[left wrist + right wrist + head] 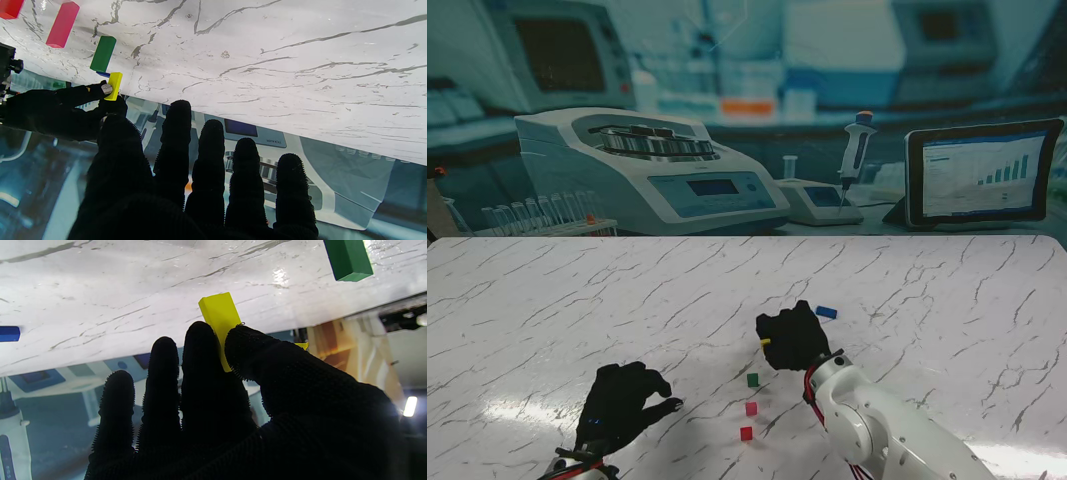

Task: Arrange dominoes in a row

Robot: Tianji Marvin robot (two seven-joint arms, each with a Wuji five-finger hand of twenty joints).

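My right hand (793, 338) pinches a yellow domino (219, 316) between thumb and forefinger, just above the table; the same domino (114, 86) shows in the left wrist view. Nearer to me stands a line of a green domino (753, 380), a pink domino (751, 408) and a red domino (746, 433). A blue domino (826, 312) lies flat to the right of the right hand. My left hand (619, 405) hovers over the table at the left with fingers spread and holds nothing.
The white marble table (577, 300) stretches wide to the left and far side. Behind its far edge stand a lab machine (647, 170), a pipette (855, 150) and a tablet screen (982, 175).
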